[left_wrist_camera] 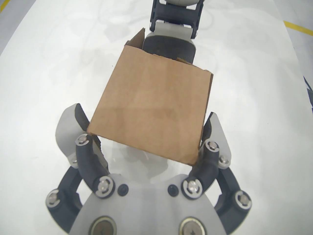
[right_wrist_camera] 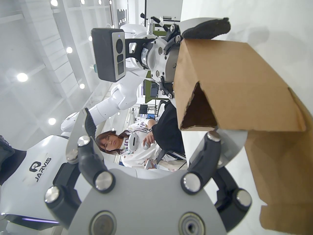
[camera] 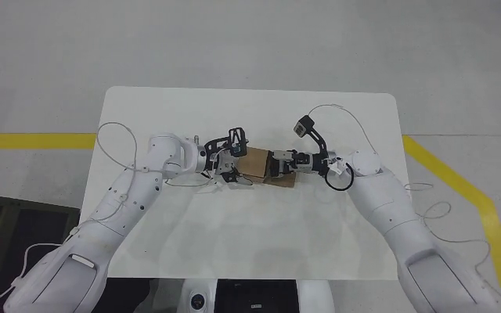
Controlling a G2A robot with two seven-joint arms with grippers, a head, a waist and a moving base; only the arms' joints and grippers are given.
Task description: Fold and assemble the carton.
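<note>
Two grippers share one carton (left_wrist_camera: 151, 103) — left gripper (left_wrist_camera: 145, 123) stands open around its sides; right gripper (right_wrist_camera: 148, 125) spread wide, one finger touching.

Mid-frame over the worktop (camera: 250, 235), the carton (camera: 254, 163) lies between the left hand (camera: 227, 168) at its left end and the right hand (camera: 283, 163) at its right end.

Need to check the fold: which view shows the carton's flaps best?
The right wrist view: the carton shows a triangular gap and a loose flap. The left wrist view shows one plain panel; the top view, its top face and part of a flap.
</note>
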